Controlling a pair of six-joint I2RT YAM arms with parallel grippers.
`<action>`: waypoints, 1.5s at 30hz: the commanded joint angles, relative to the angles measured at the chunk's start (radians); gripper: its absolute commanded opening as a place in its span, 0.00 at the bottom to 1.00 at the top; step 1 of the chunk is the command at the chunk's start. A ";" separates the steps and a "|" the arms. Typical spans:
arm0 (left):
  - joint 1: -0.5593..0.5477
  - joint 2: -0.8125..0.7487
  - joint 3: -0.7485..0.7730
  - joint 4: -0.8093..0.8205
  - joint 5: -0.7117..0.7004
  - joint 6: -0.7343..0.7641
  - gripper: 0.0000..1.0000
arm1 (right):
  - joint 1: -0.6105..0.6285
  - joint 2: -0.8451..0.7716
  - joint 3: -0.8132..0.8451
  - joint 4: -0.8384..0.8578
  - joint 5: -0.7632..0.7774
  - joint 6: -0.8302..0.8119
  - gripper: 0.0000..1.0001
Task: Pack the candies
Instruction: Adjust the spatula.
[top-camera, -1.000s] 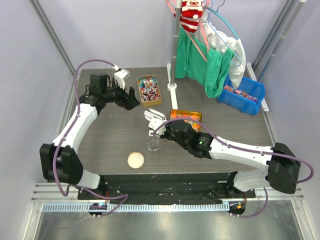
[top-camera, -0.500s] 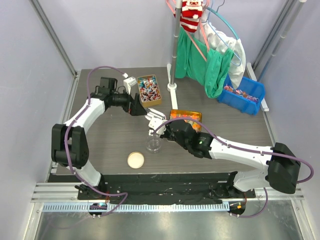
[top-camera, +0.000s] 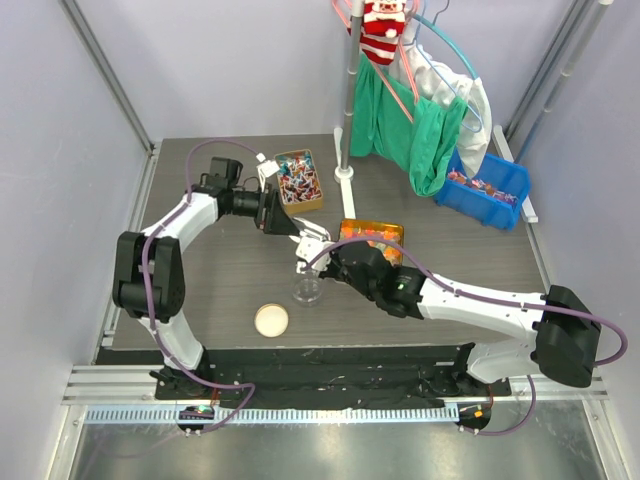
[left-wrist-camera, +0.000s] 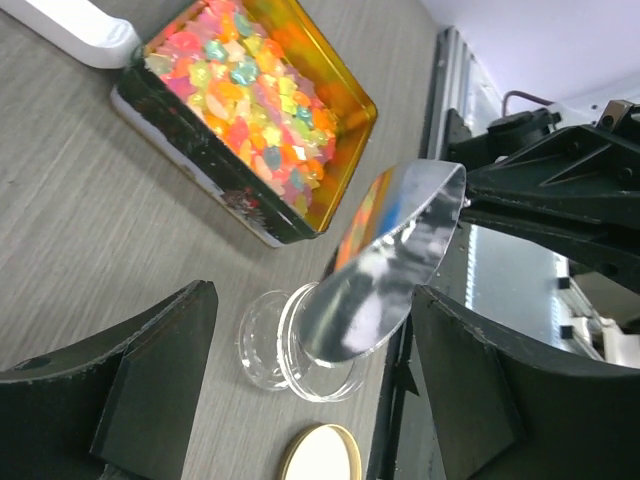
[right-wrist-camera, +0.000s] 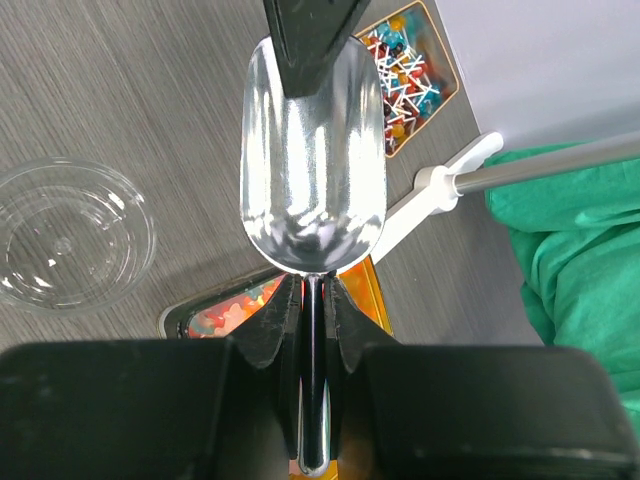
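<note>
The wrapped candies fill a small gold-rimmed box at the back centre, also seen in the right wrist view. My right gripper is shut on the handle of an empty metal scoop, held above the table near a clear open jar. My left gripper is open and empty, right beside the scoop's bowl. In the left wrist view the scoop hangs between my open fingers over the jar.
A tin of jelly pieces lies just behind the right gripper. The jar's round lid lies near the front. A blue bin of sweets stands at the back right, by a pole stand with hanging clothes.
My left arm has swung from the back left toward the right and nearer, bringing its open gripper beside the scoop. The right arm, scoop and jar have not moved.
</note>
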 joint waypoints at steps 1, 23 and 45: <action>-0.007 0.032 0.061 -0.041 0.121 0.003 0.81 | 0.016 -0.022 0.007 0.076 0.014 -0.007 0.01; -0.024 0.147 0.231 -0.667 0.268 0.561 0.00 | 0.056 -0.004 0.000 0.113 0.037 -0.022 0.20; -0.026 0.172 0.326 -1.116 0.305 1.012 0.00 | 0.015 -0.007 -0.004 0.122 0.007 -0.001 0.34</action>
